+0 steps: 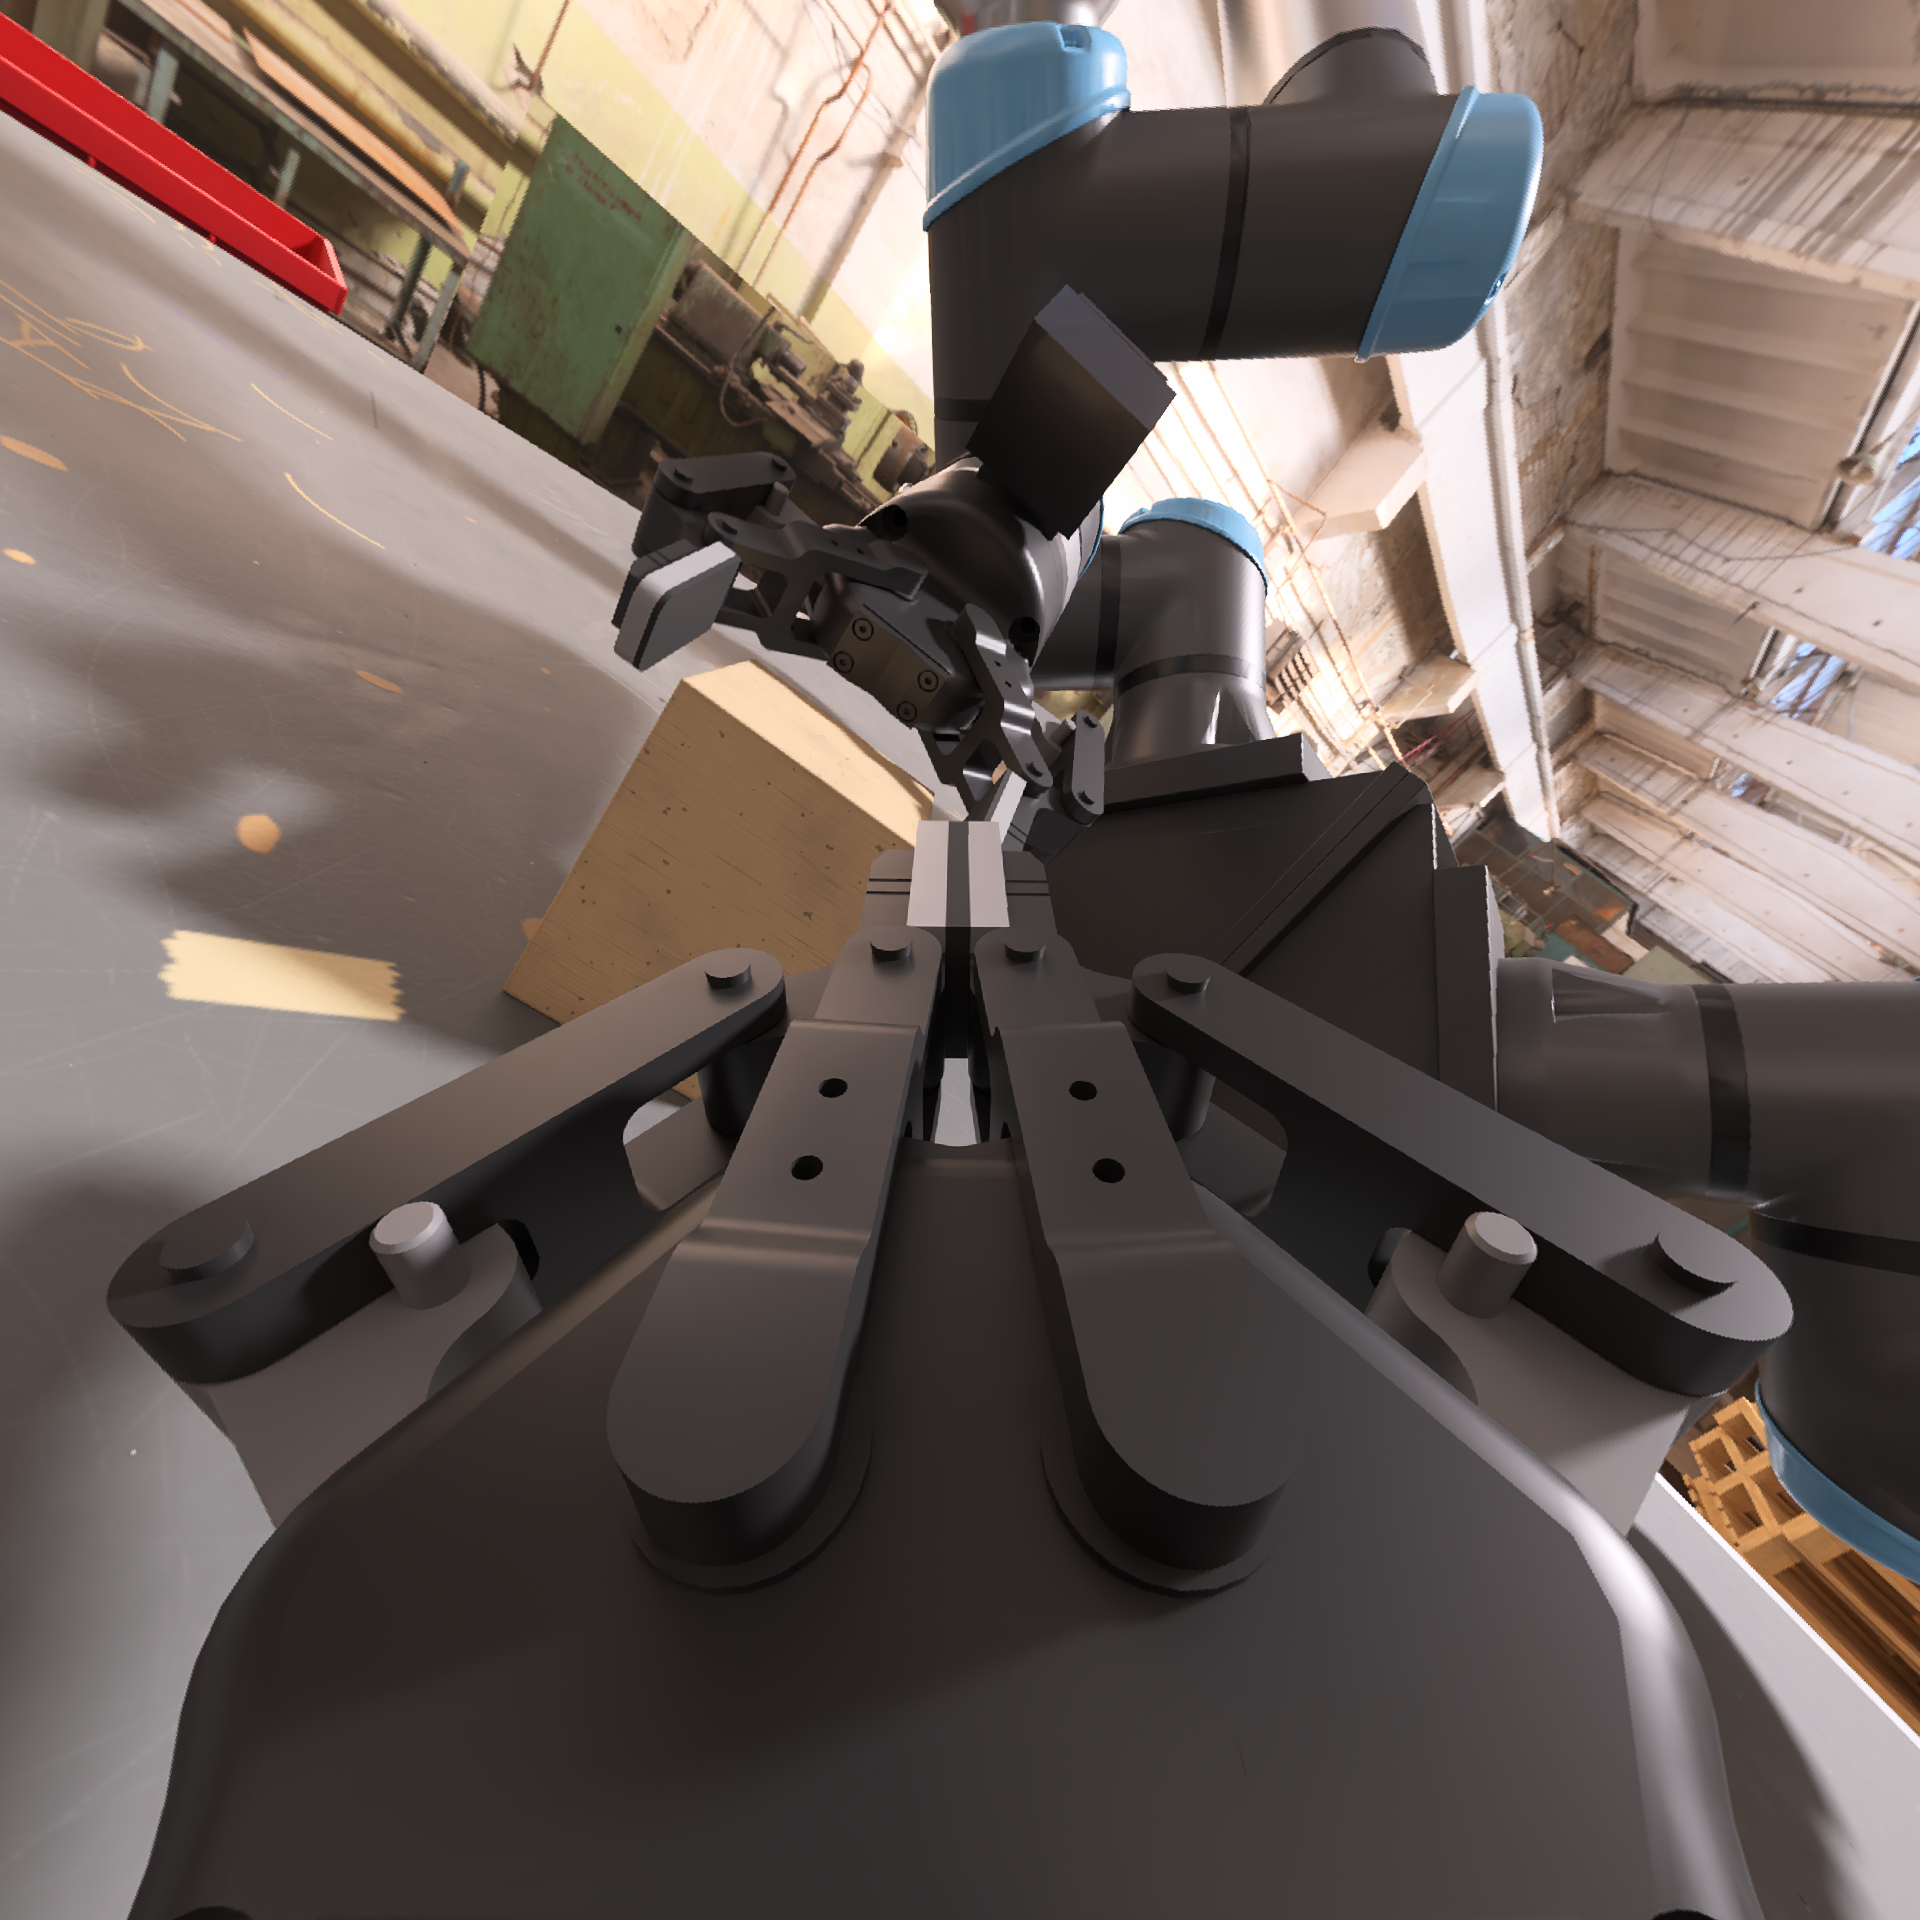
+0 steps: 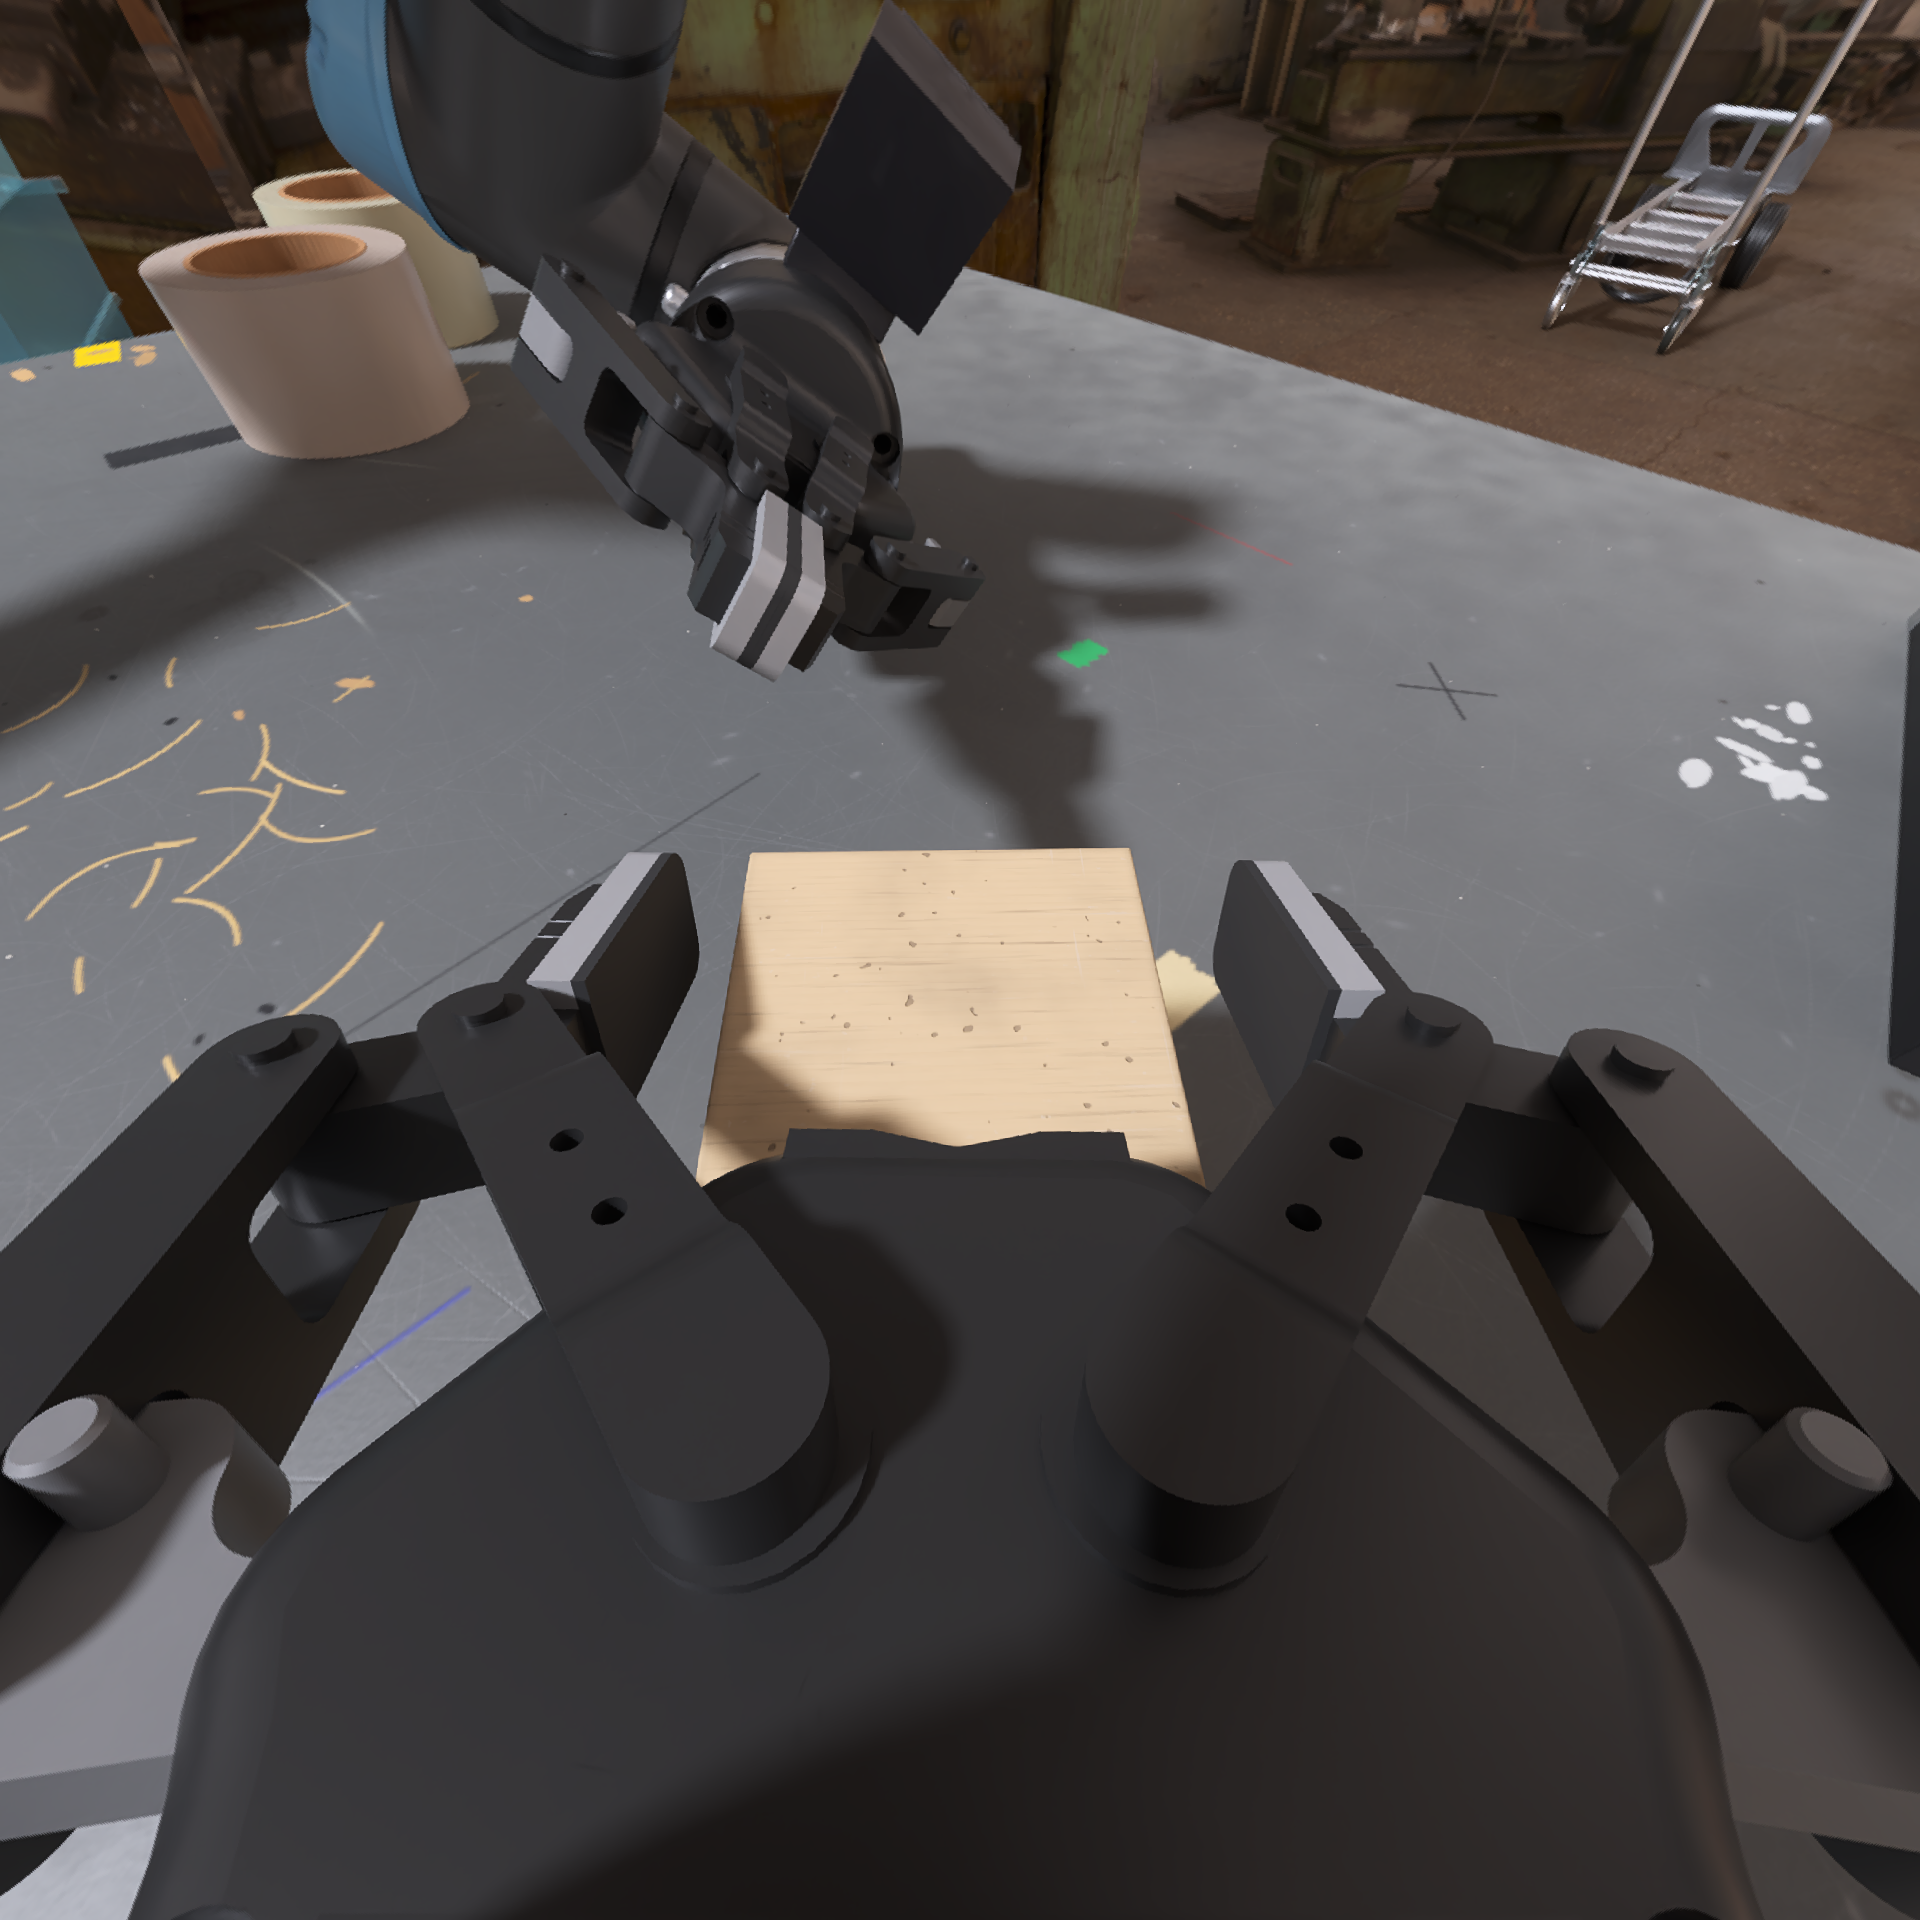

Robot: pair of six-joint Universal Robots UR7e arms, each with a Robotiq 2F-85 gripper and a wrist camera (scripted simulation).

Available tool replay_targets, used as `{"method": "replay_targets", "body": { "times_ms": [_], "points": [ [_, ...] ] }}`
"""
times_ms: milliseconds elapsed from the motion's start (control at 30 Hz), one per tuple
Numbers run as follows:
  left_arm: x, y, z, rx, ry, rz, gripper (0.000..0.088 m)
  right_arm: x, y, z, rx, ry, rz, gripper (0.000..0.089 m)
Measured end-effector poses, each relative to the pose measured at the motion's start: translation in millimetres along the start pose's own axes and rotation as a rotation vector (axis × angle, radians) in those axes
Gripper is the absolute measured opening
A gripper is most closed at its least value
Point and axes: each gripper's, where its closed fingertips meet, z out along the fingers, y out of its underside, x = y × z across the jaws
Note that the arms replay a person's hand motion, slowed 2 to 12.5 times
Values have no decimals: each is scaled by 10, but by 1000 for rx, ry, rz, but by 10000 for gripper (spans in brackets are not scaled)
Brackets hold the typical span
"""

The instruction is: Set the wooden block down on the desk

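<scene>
A pale wooden block [image 2: 945,997] rests on the grey desk [image 2: 1351,935], between the spread fingers of my right gripper [image 2: 956,935]. The right gripper is open; both pads stand apart from the block's sides. In the left wrist view the block [image 1: 717,831] sits on the desk [image 1: 260,675] with the right gripper [image 1: 862,717] open over it. My left gripper [image 1: 958,883] is shut with its pads together, empty, above the desk. It also shows in the right wrist view [image 2: 774,603], hovering beyond the block.
Two tape rolls [image 2: 301,332] stand at the desk's far left. A red bin [image 1: 177,156] lies at the desk's far edge in the left wrist view. A dark object [image 2: 1907,852] stands at the right edge. A piece of tan tape [image 1: 281,977] lies by the block.
</scene>
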Motion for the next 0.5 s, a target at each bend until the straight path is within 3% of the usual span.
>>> {"method": "replay_targets", "body": {
  "times_ms": [500],
  "points": [
    [32, -50, 13, 31, 16, 40, 0, -65, -64, 108, -31, -4, -24, 854]
  ]
}}
